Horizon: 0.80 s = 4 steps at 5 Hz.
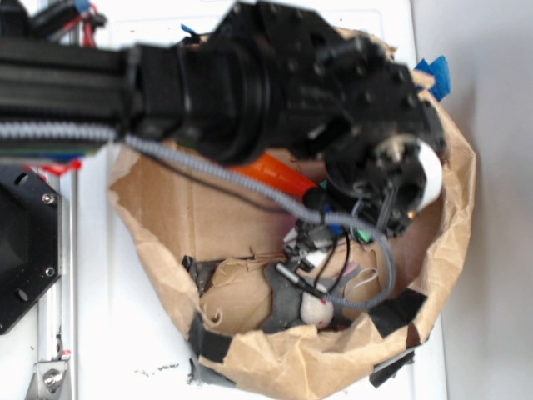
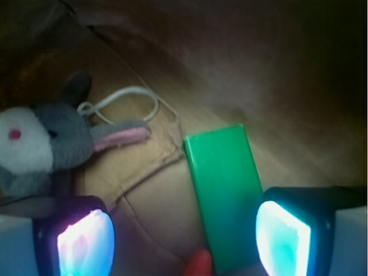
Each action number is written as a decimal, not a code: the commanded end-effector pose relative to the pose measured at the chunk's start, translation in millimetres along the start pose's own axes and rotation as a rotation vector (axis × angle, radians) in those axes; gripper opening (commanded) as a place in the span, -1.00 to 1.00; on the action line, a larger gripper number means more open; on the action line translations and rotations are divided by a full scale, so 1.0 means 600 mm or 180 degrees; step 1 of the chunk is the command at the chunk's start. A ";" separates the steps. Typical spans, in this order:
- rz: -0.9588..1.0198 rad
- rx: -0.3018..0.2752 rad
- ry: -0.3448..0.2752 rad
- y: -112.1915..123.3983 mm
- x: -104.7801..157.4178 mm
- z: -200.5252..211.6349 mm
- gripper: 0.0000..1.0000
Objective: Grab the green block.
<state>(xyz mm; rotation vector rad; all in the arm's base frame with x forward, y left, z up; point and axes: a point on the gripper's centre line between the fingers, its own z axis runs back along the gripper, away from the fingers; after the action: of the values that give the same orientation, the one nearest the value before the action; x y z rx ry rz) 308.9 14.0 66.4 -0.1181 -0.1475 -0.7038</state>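
The green block [image 2: 225, 190] lies flat on the brown paper floor in the wrist view, a long solid-green slab running from mid-frame down to the bottom edge. My gripper [image 2: 184, 238] is open and hangs over it; the block's lower end sits just inside the right fingertip [image 2: 283, 237], far from the left fingertip [image 2: 85, 244]. Nothing is held. In the exterior view the black gripper [image 1: 321, 250] reaches down into the paper bag, and only a sliver of the green block [image 1: 364, 237] shows beside the arm.
A grey and white plush bunny [image 2: 43, 146] with a pink ear lies left of the block, a white cord loop [image 2: 123, 100] beside it. An orange carrot [image 1: 279, 171] lies under the arm; its tip [image 2: 200, 264] touches the block. The crumpled paper bag wall [image 1: 316, 358] rings everything.
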 end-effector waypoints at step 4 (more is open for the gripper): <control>0.0026 0.0199 -0.0138 0.017 0.025 0.031 1.00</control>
<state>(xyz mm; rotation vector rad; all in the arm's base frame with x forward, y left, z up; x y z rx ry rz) 319.8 25.6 69.0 -0.1015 -0.1580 -0.6816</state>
